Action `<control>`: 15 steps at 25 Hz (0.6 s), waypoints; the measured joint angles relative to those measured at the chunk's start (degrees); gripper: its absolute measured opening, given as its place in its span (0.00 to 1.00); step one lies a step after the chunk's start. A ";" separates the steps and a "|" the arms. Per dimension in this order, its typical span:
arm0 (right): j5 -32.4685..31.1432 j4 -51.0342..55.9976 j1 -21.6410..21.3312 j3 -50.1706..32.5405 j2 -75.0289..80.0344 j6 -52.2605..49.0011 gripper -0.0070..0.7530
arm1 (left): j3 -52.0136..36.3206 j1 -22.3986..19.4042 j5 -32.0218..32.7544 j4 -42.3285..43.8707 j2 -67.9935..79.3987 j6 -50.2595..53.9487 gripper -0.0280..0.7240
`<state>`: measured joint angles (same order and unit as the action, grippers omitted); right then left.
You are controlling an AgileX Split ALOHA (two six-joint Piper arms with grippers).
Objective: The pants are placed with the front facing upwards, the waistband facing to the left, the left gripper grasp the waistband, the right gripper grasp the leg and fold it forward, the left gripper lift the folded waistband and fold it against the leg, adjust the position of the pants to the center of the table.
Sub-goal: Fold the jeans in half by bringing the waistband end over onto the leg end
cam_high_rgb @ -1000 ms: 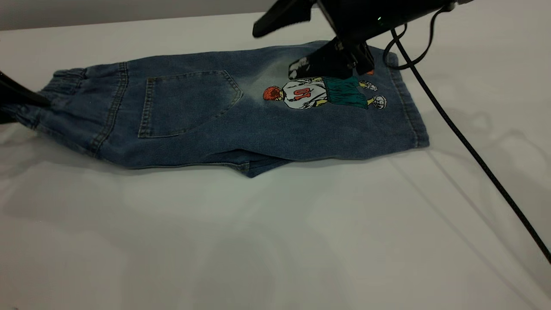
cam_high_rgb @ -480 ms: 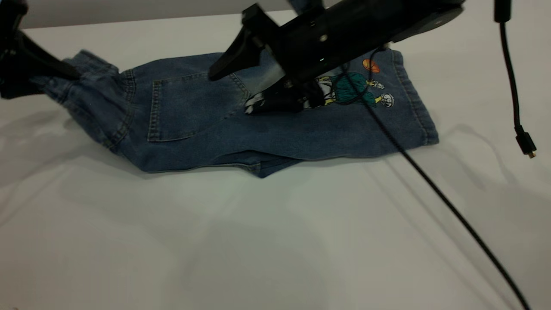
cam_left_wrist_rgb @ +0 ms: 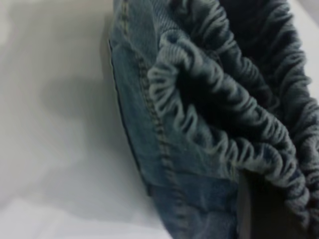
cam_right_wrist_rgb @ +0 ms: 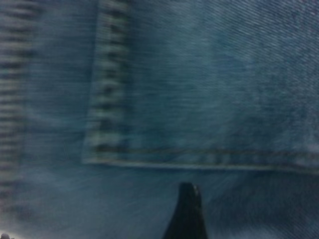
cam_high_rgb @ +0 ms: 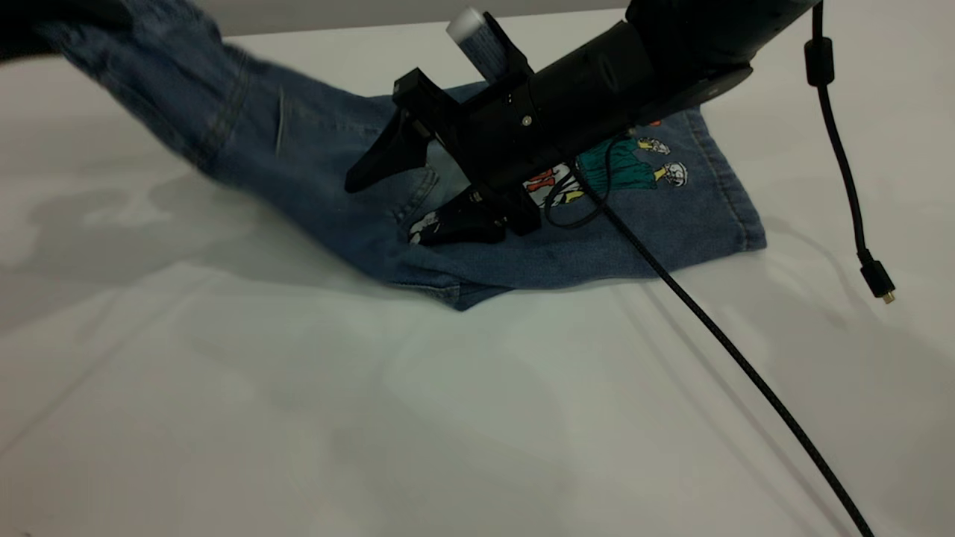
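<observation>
The pants (cam_high_rgb: 336, 201) are blue denim jeans lying folded lengthwise on the white table (cam_high_rgb: 373, 418). Their left end is raised off the table toward the upper left corner. There my left gripper (cam_high_rgb: 45, 19) is shut on the gathered waistband (cam_left_wrist_rgb: 219, 114), which fills the left wrist view next to one dark finger (cam_left_wrist_rgb: 251, 209). The leg (cam_high_rgb: 671, 216) with the cartoon player print (cam_high_rgb: 634, 168) lies flat at the right. My right gripper (cam_high_rgb: 399, 198) stands open over the middle of the pants, its lower finger (cam_high_rgb: 448, 224) resting on the denim by the pocket seam (cam_right_wrist_rgb: 199, 162).
A black cable (cam_high_rgb: 746, 358) runs from the right arm across the table to the lower right. A second cable with a loose plug (cam_high_rgb: 877, 283) hangs at the right. Bare tabletop stretches across the whole front.
The left gripper has lifted the waistband off the table, higher and toward the right. The right gripper has moved left along the leg, from the print to the pocket area.
</observation>
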<state>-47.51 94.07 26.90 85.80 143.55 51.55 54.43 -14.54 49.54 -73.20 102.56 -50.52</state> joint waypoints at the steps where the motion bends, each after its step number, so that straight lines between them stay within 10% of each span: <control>1: -0.14 0.00 0.15 0.00 0.00 0.00 0.70 | 0.00 0.00 0.37 0.06 -1.00 0.00 0.24; 15: 0.39 -0.43 3.47 0.98 0.00 0.04 0.70 | 3.20 11.49 0.10 -0.14 -5.67 -0.06 0.24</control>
<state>-47.12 93.64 30.37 86.77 143.55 51.59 57.63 -3.04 49.64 -73.34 96.89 -50.59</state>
